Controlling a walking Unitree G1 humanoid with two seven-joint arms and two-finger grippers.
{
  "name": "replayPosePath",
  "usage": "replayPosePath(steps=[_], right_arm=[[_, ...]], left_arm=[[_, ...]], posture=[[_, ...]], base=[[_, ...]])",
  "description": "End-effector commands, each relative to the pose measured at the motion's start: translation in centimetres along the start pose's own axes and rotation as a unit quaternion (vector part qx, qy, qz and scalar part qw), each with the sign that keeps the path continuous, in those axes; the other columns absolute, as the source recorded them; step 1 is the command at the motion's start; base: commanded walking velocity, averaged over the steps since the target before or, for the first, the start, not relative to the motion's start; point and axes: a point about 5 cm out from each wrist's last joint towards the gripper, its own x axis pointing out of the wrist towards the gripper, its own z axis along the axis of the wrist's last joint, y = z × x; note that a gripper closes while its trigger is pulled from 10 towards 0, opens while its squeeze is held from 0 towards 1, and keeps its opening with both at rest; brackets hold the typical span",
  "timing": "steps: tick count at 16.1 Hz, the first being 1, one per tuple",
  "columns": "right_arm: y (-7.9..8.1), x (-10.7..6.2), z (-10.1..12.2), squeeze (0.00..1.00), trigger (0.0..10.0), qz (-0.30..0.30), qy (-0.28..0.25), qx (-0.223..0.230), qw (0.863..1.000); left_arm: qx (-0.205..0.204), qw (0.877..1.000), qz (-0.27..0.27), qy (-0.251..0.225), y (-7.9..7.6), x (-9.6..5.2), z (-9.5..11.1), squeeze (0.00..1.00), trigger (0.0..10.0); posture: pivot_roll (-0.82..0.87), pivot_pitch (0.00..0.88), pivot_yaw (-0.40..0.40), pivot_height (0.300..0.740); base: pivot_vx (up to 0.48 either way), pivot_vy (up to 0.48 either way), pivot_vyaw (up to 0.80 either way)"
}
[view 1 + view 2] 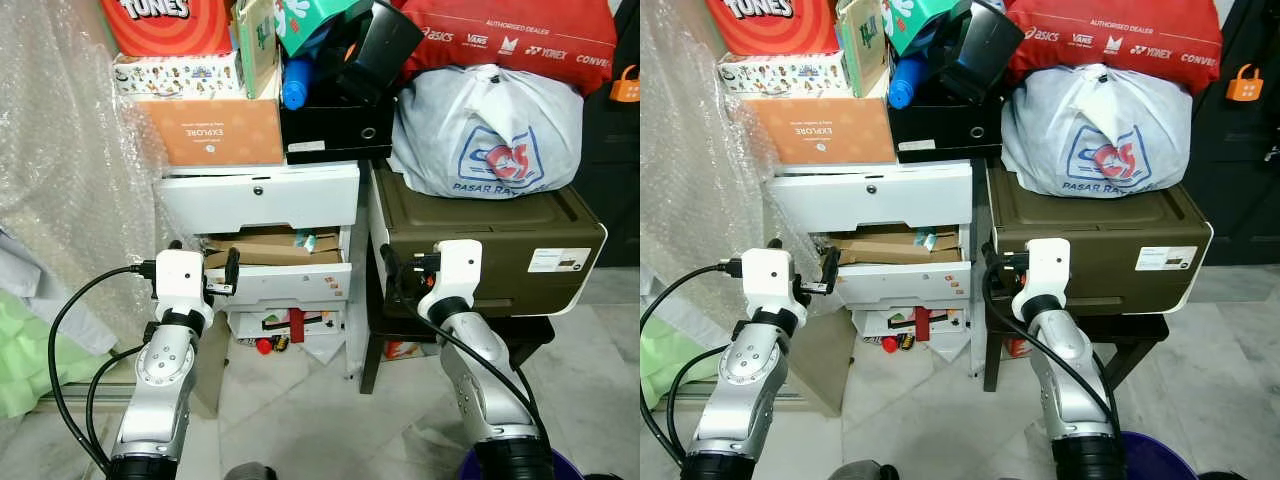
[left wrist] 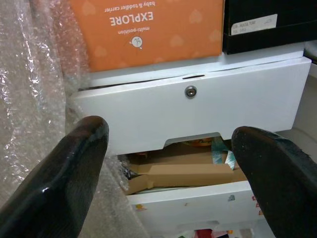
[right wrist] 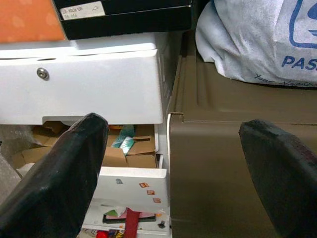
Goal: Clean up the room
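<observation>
Bubble wrap [image 1: 60, 150] hangs at far left. Beside it stands a white drawer unit [image 1: 258, 196], its middle drawer [image 1: 270, 262] pulled out and stuffed with cardboard (flattened pieces). An orange box [image 1: 212, 130] sits on top. The left tool [image 2: 168, 163], fingers spread and released, is raised before the drawers. The right tool [image 3: 173, 168], also spread wide and grasping nothing, faces a dark olive storage box [image 1: 480, 235] carrying a white plastic bag [image 1: 485, 130].
</observation>
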Motion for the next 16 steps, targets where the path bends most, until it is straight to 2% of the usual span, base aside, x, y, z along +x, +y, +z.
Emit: replayPosePath(steps=[1, 6, 16], right_arm=[[0.21, 0.3, 0.49, 0.0, 10.0, 0.002, -0.009, -0.005, 1.0], [0.06, 0.44, 0.46, 0.0, 10.0, 0.0, -0.009, -0.002, 1.0], [0.05, 0.76, 0.51, 0.0, 10.0, -0.004, -0.01, 0.0, 1.0]], left_arm=[[-0.001, 1.0, 0.004, -0.004, 0.24, 0.23, 0.35, 0.0, 10.0], [-0.012, 1.0, -0.023, -0.014, -0.24, 0.1, 0.57, 0.0, 10.0], [-0.021, 0.999, -0.037, -0.017, -0.26, 0.23, 0.71, 0.0, 10.0]], posture=[[-0.12, 0.004, 0.032, 0.74], [-0.12, 0.0, 0.027, 0.74], [-0.12, 0.0, 0.031, 0.74]], base=[[0.0, 0.0, 0.0], [0.0, 0.0, 0.0], [0.312, 0.0, 0.0]])
